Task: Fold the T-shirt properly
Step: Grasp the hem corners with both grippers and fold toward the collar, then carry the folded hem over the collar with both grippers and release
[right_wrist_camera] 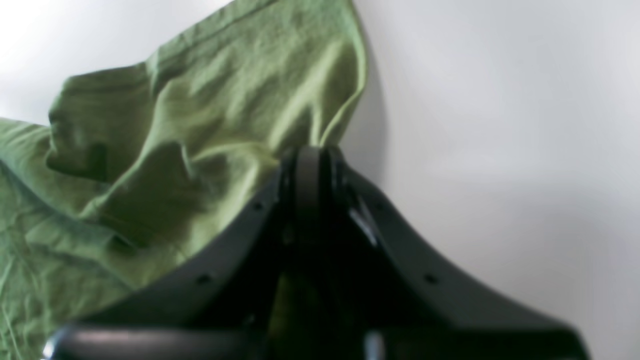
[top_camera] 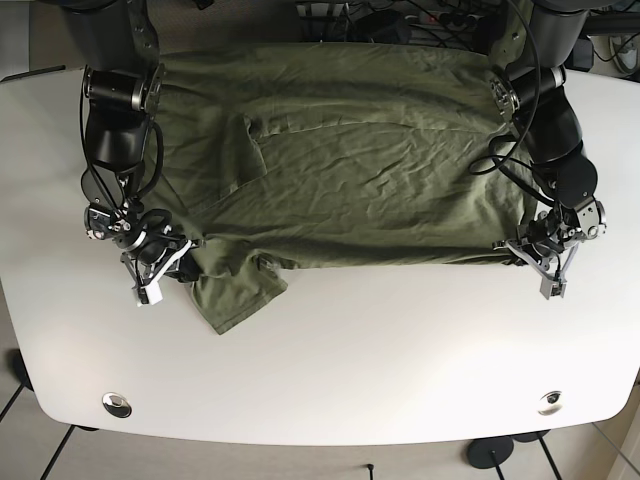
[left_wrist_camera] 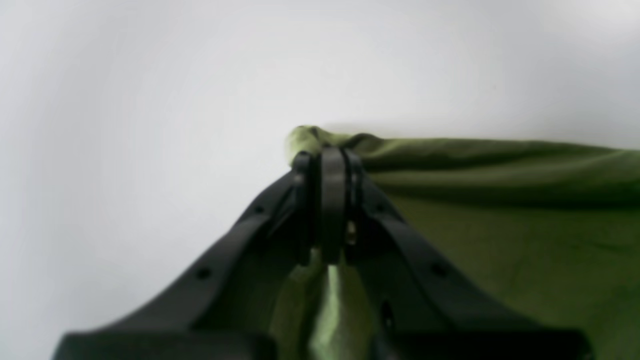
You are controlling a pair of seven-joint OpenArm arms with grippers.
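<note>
Both grippers are pinching the shirt (top_camera: 350,160), spread flat on the table (top_camera: 330,370): left gripper (left_wrist_camera: 327,165) clamped on the near corner/hem, right gripper (right_wrist_camera: 307,160) clamped on cloth by the sleeve (top_camera: 235,295). Held edge is running side to side btwn the arms w/ the body lying beyond both, so the fold prob. needs both lifting together, carrying that edge toward the far side.

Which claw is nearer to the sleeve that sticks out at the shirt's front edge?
Right claw: it is beside the sleeve. Left claw is at the opposite corner.

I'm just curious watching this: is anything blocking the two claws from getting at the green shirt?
Nothing visible. The left gripper and right gripper are each already shut on an edge of the shirt.
</note>
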